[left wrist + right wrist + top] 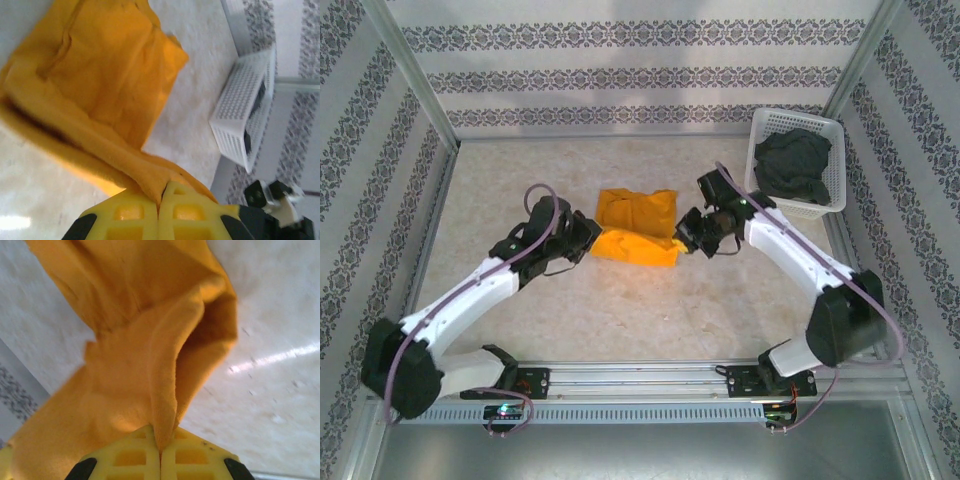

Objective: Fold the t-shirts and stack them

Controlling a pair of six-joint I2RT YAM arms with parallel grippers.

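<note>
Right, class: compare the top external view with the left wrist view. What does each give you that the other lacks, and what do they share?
Top external: the left arm and right arm whole, from base to wrist, and the dark grey shirt heaped in the open basket. Left wrist: close up, the left arm's yellow jaws shut on a fold of the orange shirt. Both: that shirt, the basket, the pale table.

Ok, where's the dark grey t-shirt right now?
In the top view, the dark grey t-shirt lies crumpled inside the white lattice basket at the far right corner of the table.
</note>
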